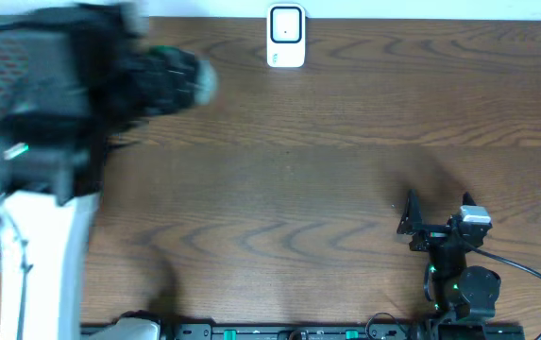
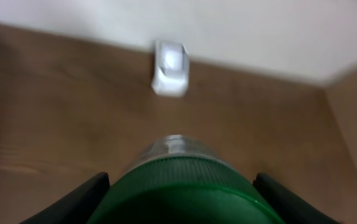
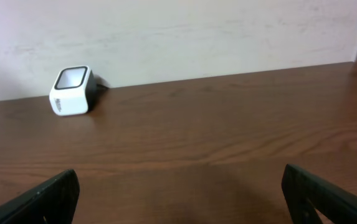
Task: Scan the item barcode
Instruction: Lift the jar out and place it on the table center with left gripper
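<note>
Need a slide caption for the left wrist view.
Left claw holds a green-lidded container, aimed at the white scanner at the wooden table's far edge.

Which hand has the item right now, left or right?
The left hand, gripping the green-lidded container between its fingers; the right hand stands open with nothing in it.

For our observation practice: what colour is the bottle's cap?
The bottle's cap is green, clearest in the left wrist view.
</note>
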You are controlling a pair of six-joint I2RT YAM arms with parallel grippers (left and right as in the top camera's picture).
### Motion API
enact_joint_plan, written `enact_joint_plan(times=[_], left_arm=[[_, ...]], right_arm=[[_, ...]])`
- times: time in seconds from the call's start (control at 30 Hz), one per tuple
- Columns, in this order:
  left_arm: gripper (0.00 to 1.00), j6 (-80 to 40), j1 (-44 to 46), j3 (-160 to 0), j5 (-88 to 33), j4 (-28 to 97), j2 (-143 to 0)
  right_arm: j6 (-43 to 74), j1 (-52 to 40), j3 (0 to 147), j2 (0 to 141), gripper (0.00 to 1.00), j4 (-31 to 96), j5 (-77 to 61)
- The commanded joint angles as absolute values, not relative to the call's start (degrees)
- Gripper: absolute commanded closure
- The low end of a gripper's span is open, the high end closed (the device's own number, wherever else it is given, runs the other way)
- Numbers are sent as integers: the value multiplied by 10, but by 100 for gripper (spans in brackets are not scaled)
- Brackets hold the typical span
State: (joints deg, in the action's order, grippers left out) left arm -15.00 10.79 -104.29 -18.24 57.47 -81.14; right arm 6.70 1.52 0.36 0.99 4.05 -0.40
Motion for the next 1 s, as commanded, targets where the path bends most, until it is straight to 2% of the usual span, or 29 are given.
enact_joint_plan(times=[0.0, 0.2, 0.5, 0.7, 0.97], left_arm=[[33, -154, 175, -1023, -119, 574, -865], [33, -153, 265, -1017, -58, 563, -1001], [33, -209, 350, -1017, -57, 472, -1177], [32, -229, 426, -1017, -52, 400, -1222], [32, -266, 507, -1017, 37, 354, -1243]], right_arm=[[59, 10, 3, 7, 1, 43, -3], [59, 10, 3, 7, 1, 43, -3], [59, 10, 3, 7, 1, 43, -3], [59, 10, 3, 7, 1, 43, -3], [59, 10, 3, 7, 1, 43, -3]])
